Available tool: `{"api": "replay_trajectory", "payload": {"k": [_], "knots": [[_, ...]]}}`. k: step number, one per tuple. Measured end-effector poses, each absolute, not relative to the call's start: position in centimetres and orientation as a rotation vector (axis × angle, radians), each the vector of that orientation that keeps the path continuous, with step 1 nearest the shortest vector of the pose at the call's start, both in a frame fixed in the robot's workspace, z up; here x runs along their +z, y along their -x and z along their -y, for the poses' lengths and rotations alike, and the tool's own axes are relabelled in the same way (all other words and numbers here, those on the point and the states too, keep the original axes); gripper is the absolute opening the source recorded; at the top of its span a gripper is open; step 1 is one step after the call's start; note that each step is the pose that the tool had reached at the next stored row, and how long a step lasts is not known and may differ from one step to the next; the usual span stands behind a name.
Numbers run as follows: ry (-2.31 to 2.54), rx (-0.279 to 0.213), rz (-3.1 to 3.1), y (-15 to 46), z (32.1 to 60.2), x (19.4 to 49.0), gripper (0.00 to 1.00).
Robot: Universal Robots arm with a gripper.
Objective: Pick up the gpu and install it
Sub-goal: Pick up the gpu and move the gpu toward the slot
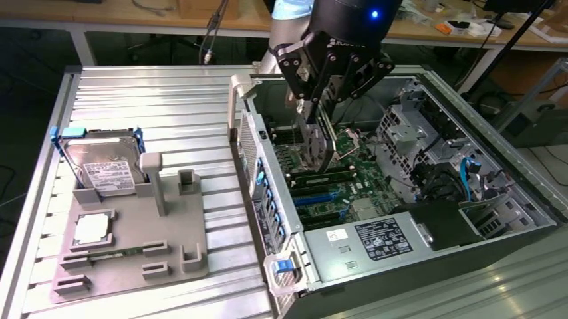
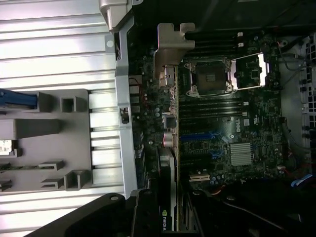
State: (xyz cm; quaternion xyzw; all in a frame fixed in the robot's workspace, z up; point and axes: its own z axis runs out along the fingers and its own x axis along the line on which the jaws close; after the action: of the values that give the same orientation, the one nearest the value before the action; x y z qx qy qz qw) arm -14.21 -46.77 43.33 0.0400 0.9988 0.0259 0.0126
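- Above the open grey computer tower case, lying on its side on the ribbed metal surface, the gripper hangs over the green motherboard.
- The fingers are partly closed, clamped on the two faces of the gpu, a thin green circuit-board card with a black cooler and a silver end bracket.
- The gpu stands on edge, held high, well clear of the motherboard. Its bottom edge does not touch a slot.
- In the wrist view the card runs edge-on away from the fingers, and its silver bracket sits close beside the case's rear wall.
- Step in hand, as I judge it: the pick-up is done and this is the install, with the card carried over the expansion slots and not yet visibly seated.
- Seating calls for the card's connector edge to line up along a slot, such as the blue slot. The bracket must meet the rear opening, and the push must be straight down. A tilt could jam the edge or stress the board.
- The arm reaches in from the far side of the exterior view, with the wrist pointing nearly straight down and the finger linkages angled inward to the card.
- On the exterior view's left, well apart from the case, a grey parts holder carries a silver hard drive with a white label.
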Motion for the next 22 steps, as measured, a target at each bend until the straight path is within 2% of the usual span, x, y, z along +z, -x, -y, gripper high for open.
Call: {"api": "replay_trajectory", "payload": {"k": [22], "knots": [[-0.125,0.081,-3.113,11.3,46.8,43.3,0.27]]}}
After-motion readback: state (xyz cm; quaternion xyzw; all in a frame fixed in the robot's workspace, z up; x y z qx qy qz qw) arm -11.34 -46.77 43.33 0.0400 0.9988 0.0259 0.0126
